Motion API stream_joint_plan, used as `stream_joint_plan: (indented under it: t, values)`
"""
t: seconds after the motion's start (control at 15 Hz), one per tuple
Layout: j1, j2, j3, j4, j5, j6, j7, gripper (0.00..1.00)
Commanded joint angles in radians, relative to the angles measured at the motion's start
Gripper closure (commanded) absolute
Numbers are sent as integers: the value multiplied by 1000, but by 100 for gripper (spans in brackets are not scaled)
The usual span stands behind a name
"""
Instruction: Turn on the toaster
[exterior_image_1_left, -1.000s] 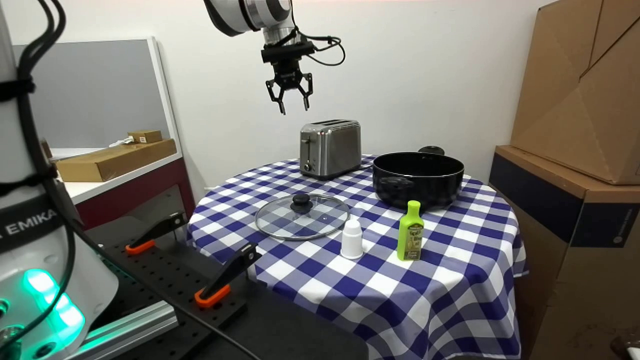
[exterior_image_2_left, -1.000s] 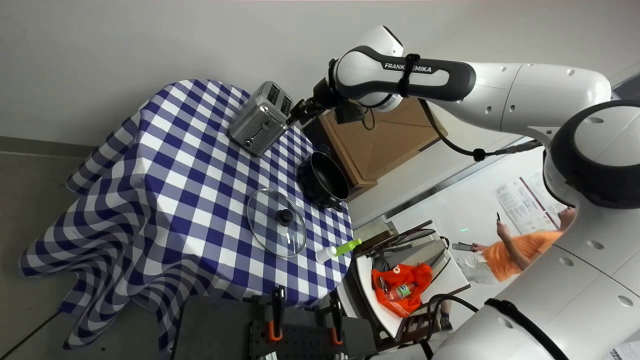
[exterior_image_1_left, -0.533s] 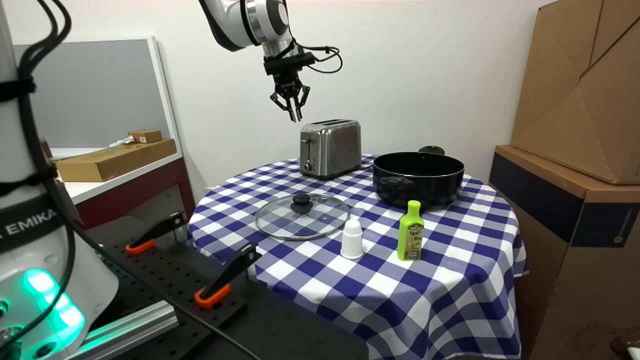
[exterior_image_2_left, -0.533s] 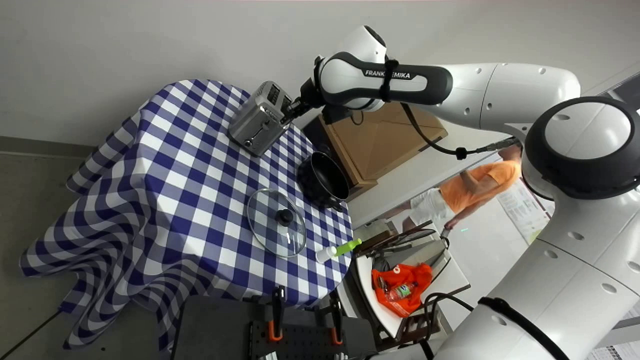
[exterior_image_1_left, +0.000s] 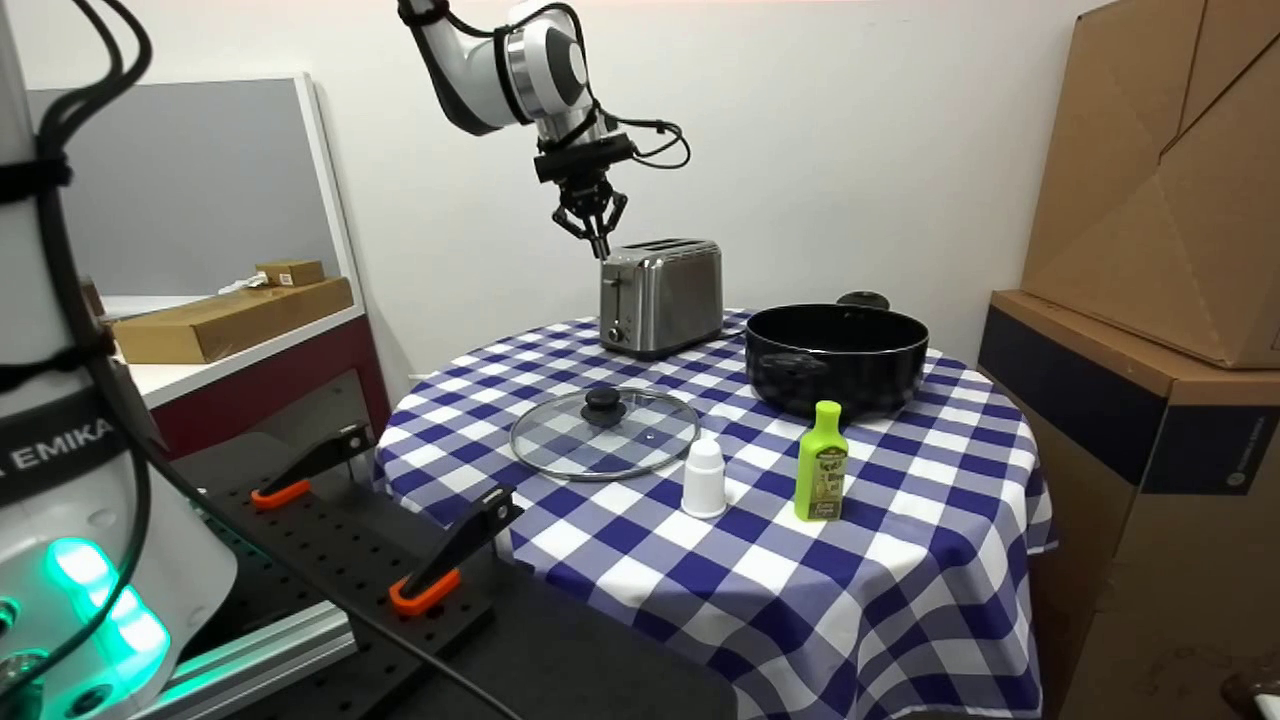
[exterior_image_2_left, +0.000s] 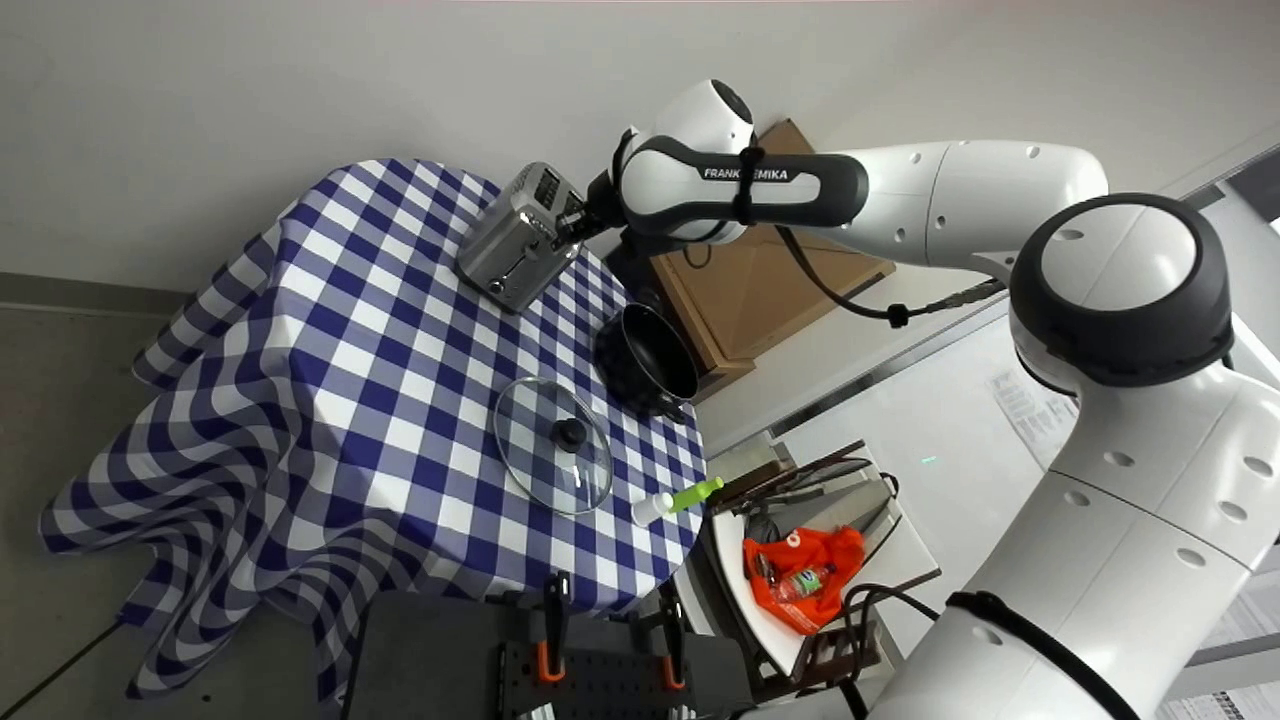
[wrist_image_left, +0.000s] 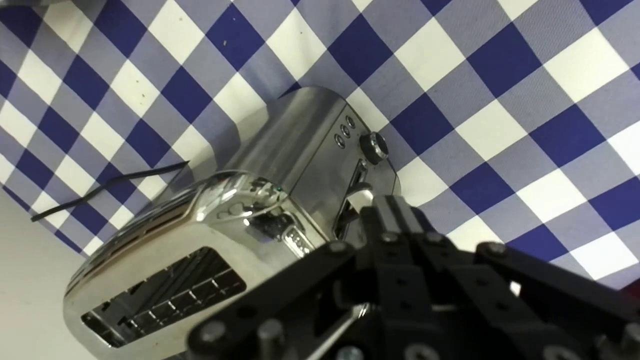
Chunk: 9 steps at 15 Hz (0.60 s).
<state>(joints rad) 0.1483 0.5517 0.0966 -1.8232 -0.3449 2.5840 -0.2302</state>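
The brushed-silver toaster (exterior_image_1_left: 682, 295) stands upright on the checked cloth, seen in both exterior views and the wrist view. Its end panel carries a lever (wrist_image_left: 361, 194) in a vertical slot, a round knob (wrist_image_left: 374, 147) and 3 small buttons. My gripper (wrist_image_left: 392, 200) is shut, its fingers pressed together with nothing between them. In the wrist view the fingertips overlap the lever's side of the panel. In an exterior view the gripper (exterior_image_1_left: 600, 254) points down at the panel's top corner. Whether the tips touch the toaster or lever, I cannot tell.
A black pot (exterior_image_1_left: 838, 360) stands beside the toaster. Nearer lie a glass lid (exterior_image_1_left: 605, 435), a white bottle (exterior_image_1_left: 704, 480) and a green bottle (exterior_image_1_left: 822, 465). The toaster's cord (wrist_image_left: 110, 182) runs along the cloth. A wall is behind the table, with cardboard boxes (exterior_image_1_left: 1150, 250) to one side.
The fingers have come together from wide open. My gripper has moved down, to the toaster's lever end. The toaster and the other table items have not moved.
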Motion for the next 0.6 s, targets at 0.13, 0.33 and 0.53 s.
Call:
stream_joint_plan:
  t: [0.13, 0.33, 0.53]
  values:
    - [38, 23, -45, -4, -9, 125, 111, 100]
    - [64, 29, -75, -11, -28, 181, 144, 100]
    - [97, 34, -108, -26, -49, 219, 166, 100]
